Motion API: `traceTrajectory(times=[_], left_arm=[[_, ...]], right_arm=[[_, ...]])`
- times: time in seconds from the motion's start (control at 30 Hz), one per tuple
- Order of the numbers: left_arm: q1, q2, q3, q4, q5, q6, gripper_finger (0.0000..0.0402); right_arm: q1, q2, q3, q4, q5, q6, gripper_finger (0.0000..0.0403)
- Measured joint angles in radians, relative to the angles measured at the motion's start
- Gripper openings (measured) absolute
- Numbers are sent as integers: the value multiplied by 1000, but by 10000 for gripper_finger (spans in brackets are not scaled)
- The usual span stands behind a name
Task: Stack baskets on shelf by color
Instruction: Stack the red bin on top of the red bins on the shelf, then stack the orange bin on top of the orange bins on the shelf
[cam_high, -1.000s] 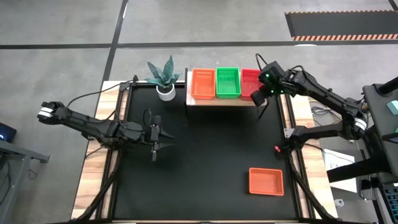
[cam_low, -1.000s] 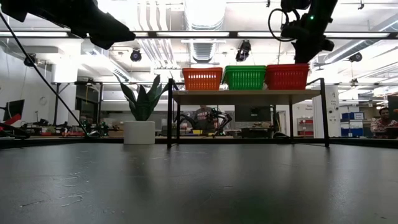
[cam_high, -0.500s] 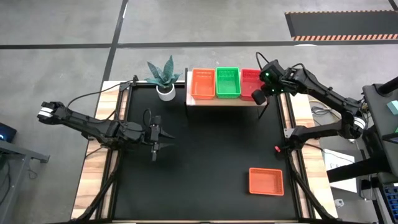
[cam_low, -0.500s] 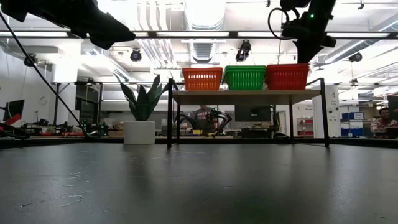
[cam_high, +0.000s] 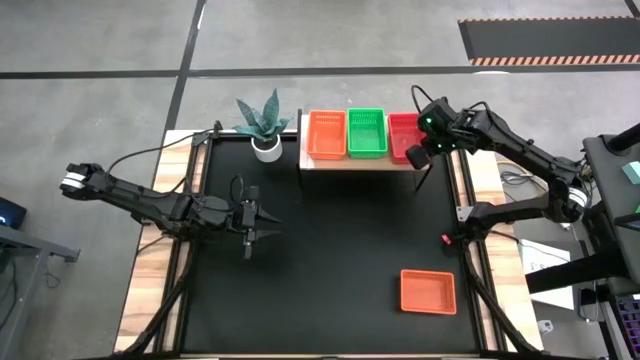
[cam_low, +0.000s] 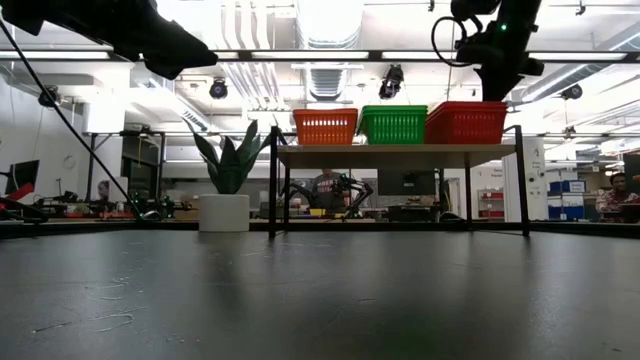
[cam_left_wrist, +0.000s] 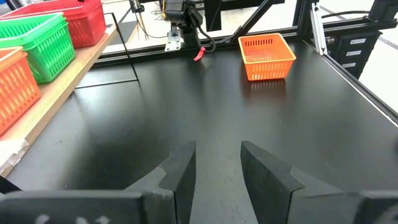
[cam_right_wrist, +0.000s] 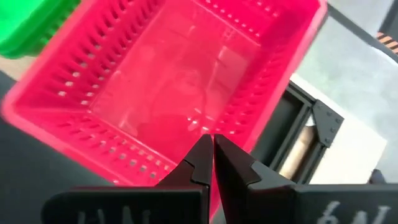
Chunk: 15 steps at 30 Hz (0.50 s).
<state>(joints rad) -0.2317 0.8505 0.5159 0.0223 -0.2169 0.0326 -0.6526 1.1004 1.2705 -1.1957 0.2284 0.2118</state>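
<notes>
The right gripper (cam_high: 414, 155) sits at the right end of the shelf (cam_high: 360, 163), its fingers pinched together on the near rim of the red basket (cam_right_wrist: 168, 81). In the low view that basket (cam_low: 466, 122) sits slightly turned, flat on the wooden board — probably because it is being nudged or settled into line with its neighbours. The green basket (cam_high: 366, 133) stands in the middle of the shelf and an orange basket (cam_high: 325, 134) at the left end, so each colour has its own spot.

One more orange basket (cam_high: 428, 291) lies alone on the black table (cam_high: 320, 260), well apart from the shelf, toward the right front corner; it most likely belongs on the orange pile.

The left gripper (cam_left_wrist: 216, 171) hovers over the left part of the table with its fingers parted and nothing between them, waiting. A potted plant (cam_high: 262, 124) stands just beside the shelf's left end, clear of the work.
</notes>
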Motion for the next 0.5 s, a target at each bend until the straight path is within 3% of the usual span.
traceTrajectory(times=[0.27, 0.5], left_arm=[[0, 0, 0, 5, 0, 0, 112], [0, 0, 0, 17, 0, 0, 112]], right_arm=[[54, -25, 75, 2, -79, 18, 9], [270, -73, 122, 4, -106, 125, 9]])
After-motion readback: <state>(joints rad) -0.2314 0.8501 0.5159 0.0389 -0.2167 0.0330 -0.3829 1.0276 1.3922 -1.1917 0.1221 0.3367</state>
